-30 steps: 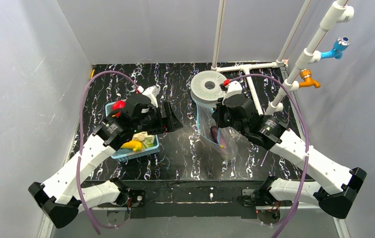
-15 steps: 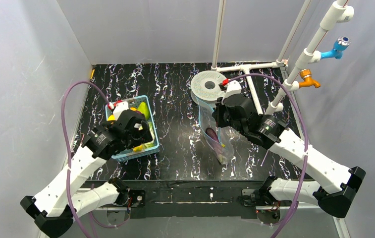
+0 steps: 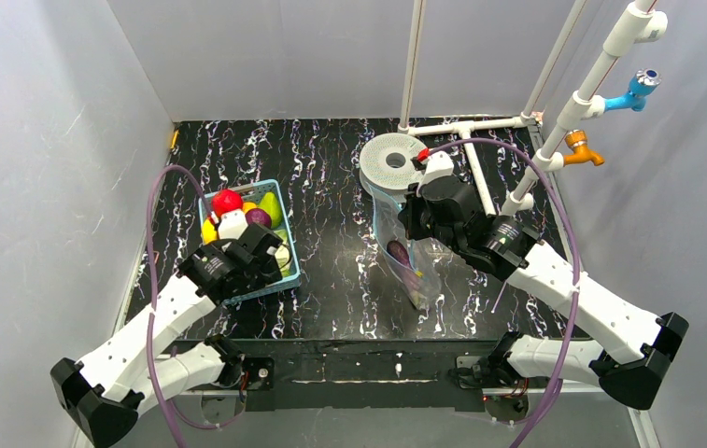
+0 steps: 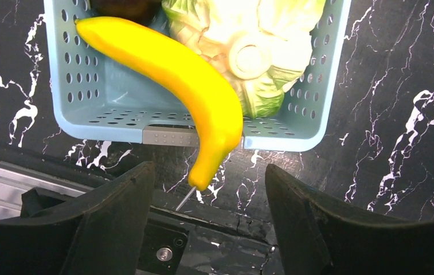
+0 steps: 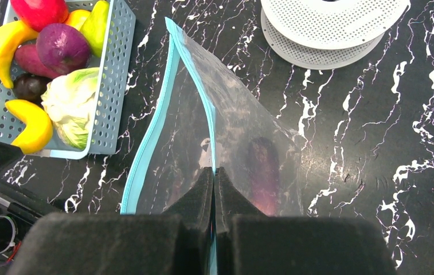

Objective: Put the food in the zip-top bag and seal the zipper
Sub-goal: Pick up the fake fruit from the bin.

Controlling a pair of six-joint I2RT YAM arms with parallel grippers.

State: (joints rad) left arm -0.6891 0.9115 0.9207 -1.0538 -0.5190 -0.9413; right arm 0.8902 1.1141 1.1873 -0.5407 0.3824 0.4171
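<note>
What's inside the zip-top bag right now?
One dark purple eggplant shows through the clear zip-top bag. The right end effector, shut on the bag's mouth edge, hides the near part of the interior, so anything there cannot be seen.

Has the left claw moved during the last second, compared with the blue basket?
Yes. The left claw went from beside the blue basket's right side, leftward and toward the front, to above its near edge.

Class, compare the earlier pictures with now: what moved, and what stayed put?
The left gripper drew back from mid-table to the basket's near end, open above the banana. The right gripper stays shut on the zip-top bag, eggplant inside.
</note>
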